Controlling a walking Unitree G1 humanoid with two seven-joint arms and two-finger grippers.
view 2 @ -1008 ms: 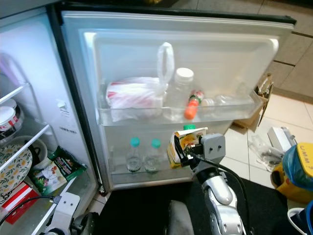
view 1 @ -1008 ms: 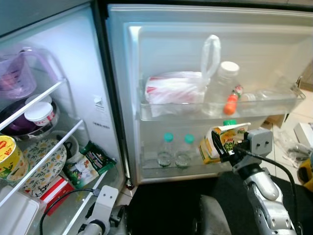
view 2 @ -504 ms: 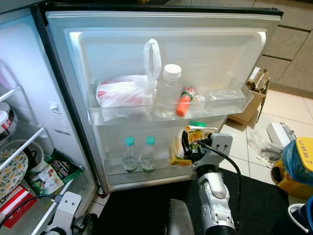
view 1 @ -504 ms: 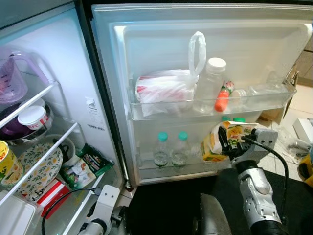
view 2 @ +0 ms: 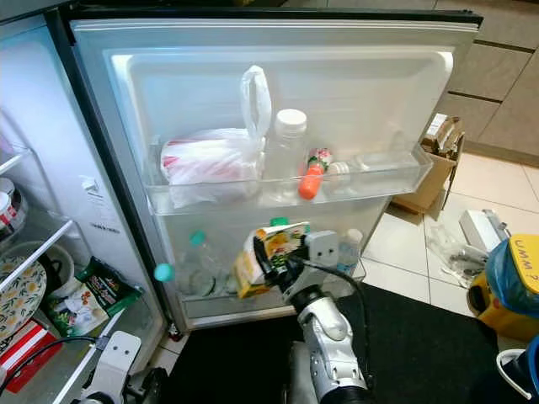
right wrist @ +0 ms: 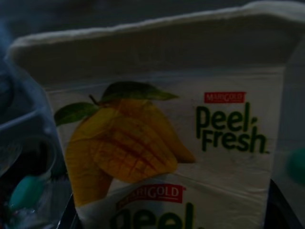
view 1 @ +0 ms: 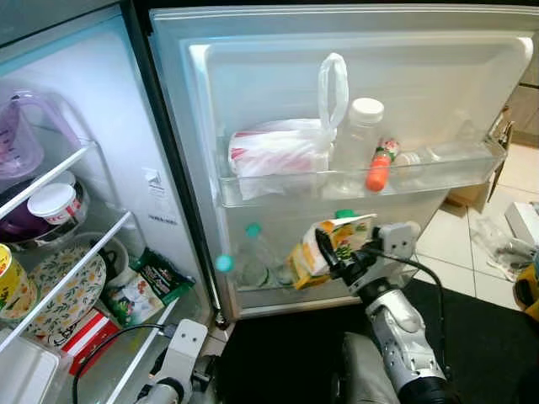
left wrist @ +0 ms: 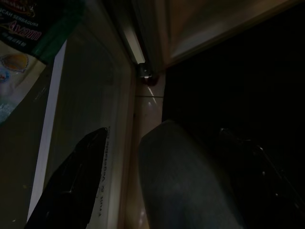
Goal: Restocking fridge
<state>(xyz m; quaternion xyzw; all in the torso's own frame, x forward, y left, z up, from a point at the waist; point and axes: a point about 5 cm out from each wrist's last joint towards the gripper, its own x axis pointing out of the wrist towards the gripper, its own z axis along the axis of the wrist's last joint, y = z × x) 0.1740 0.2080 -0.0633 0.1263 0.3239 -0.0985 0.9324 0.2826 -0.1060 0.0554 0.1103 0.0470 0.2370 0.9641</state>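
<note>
A yellow mango juice carton [view 1: 318, 251] is held tilted at the lower door shelf [view 1: 269, 296] of the open fridge, with my right gripper [view 1: 337, 255] shut on it. The carton's printed face [right wrist: 157, 152] sits close up in the right wrist view. Left of it, two small water bottles with teal caps lean over. One cap [view 1: 253, 229] is up near the shelf's back, and the other [view 1: 223, 263] pokes out past the door's hinge side. My left arm [view 1: 179, 347] hangs low by the fridge's bottom edge; a black finger [left wrist: 71, 191] is dimly seen.
The upper door shelf [view 1: 438, 177] holds a white plastic bag [view 1: 278, 151], a clear jar with a white lid [view 1: 358, 139] and an orange-capped bottle [view 1: 377, 168]. Fridge shelves at left hold tubs, plates and snack packets [view 1: 152, 282]. A black mat [view 1: 497, 337] lies below.
My right gripper has carried the carton left along the lower door shelf. The two water bottles, upright before, are now pushed left and tipped. The view shifted slightly.
</note>
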